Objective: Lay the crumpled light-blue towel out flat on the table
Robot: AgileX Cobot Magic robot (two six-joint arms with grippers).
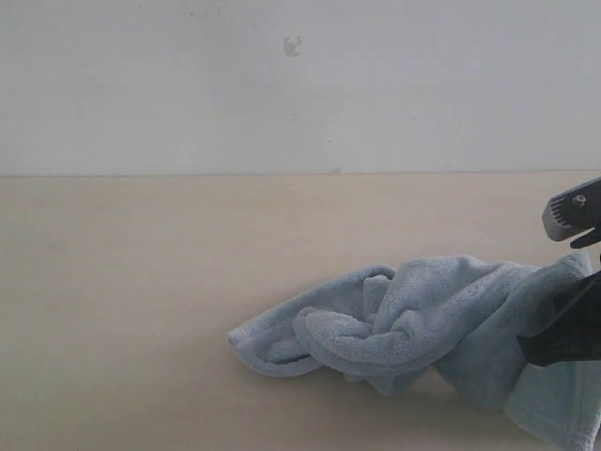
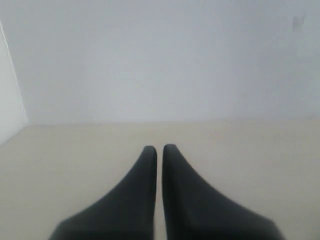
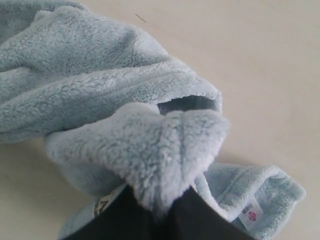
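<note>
While the towel (image 1: 413,319) lies bunched on the tabletop (image 1: 141,282) toward four o'clock in the exterior view, the right gripper (image 3: 159,202) is clamped on a raised fold of it, with fleece pinched between its black fingers (image 3: 200,222). The cloth's three o'clock end is held up; the rest lies in rumpled rolls. A small white tag (image 3: 251,215) shows at the hem. The left gripper (image 2: 159,148) hangs above bare tabletop, closed, its fingertips almost touching.

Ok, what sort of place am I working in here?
Probably a lab test bench rather than a home: a plain beige table against a blank white wall, with a towel on it.
</note>
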